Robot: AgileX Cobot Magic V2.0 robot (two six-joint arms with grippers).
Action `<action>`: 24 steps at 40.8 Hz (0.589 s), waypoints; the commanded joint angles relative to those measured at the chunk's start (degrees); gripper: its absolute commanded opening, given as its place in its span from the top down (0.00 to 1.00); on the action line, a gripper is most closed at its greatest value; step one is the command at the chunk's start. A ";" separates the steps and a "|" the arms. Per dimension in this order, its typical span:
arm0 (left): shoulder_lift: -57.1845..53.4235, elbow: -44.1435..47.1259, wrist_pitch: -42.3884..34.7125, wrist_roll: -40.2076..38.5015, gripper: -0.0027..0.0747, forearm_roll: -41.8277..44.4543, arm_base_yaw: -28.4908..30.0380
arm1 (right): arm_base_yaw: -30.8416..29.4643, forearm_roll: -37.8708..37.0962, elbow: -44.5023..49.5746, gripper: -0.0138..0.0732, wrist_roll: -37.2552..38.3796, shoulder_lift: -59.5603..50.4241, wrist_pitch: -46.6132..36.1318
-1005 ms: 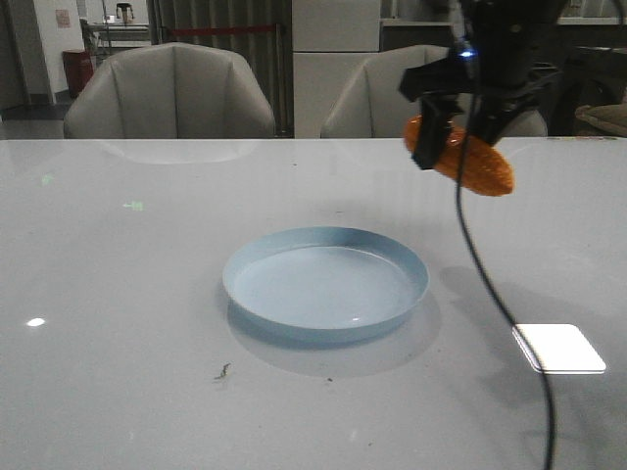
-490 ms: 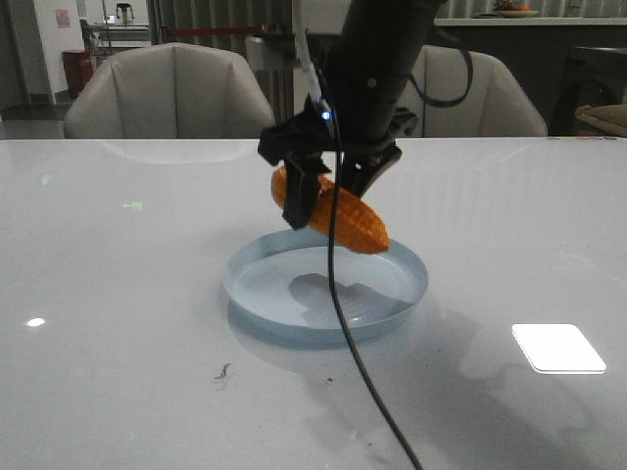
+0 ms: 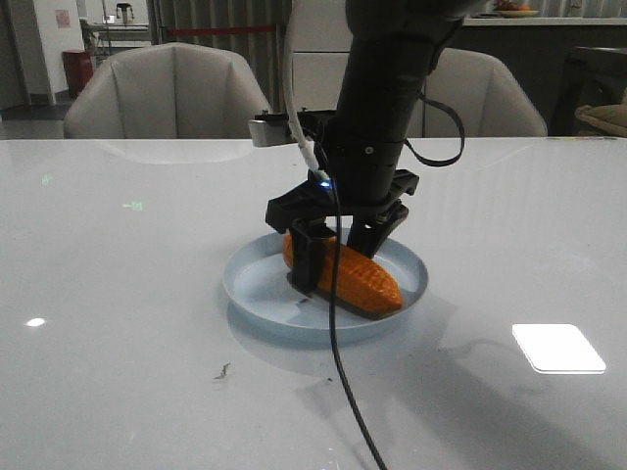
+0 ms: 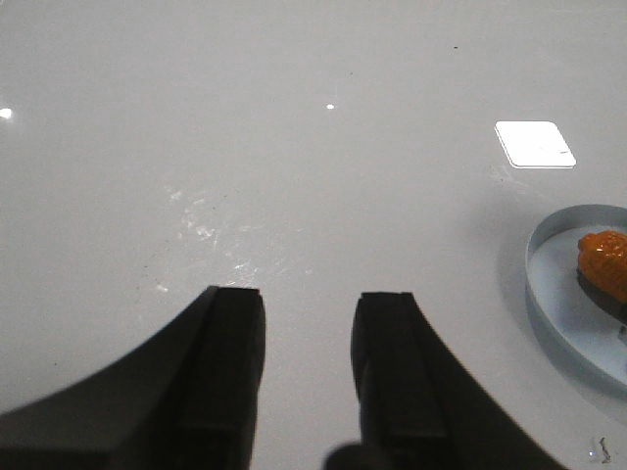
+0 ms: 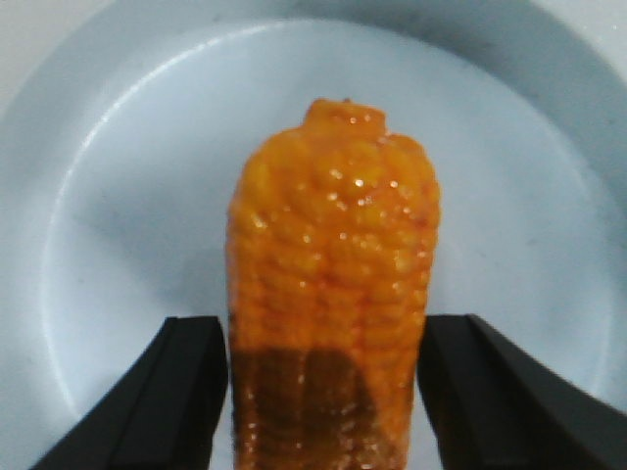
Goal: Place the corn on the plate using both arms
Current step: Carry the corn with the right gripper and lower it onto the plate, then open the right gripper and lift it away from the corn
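Corn (image 3: 345, 274) now down inside plate (image 3: 255, 279), right claw (image 3: 333, 257) opening around it, left claw (image 4: 309, 367) spread.

I can't read any text, label, brand, number or sign in my feeds. From the front camera there is a small pinkish notice on the far wall (image 3: 64, 18), but it is too small and blurred for me to make out anything on it. The wrist cameras give me no writing at all.
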 commanded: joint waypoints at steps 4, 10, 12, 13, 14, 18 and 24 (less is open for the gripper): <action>-0.34 -1.63 -3.94 -0.67 0.56 -0.57 -0.09 | -0.21 0.89 -3.55 0.22 -0.35 -4.58 2.23; -0.34 -1.63 -4.16 -0.67 0.56 -0.57 -0.09 | -0.70 0.94 -6.28 0.22 -0.35 -6.85 2.43; -0.34 -1.63 -4.16 -0.67 0.56 -0.57 -0.09 | -1.08 0.99 -7.42 0.22 -0.35 -8.08 2.43; -0.34 -1.63 -4.16 -0.67 0.56 -0.57 -0.09 | -1.28 0.99 -7.87 0.22 -0.30 -8.54 2.51; -0.34 -1.63 -4.16 -0.67 0.56 -0.57 -0.09 | -1.51 0.99 -8.32 0.22 -0.30 -9.09 2.66; -0.34 -1.63 -4.16 -0.67 0.56 -0.57 -0.09 | -2.66 0.99 -9.59 0.22 0.79 -11.93 3.70; -0.34 -1.63 -4.40 -0.67 0.56 -0.57 -0.09 | -5.79 1.37 -9.65 0.22 4.86 -16.87 6.36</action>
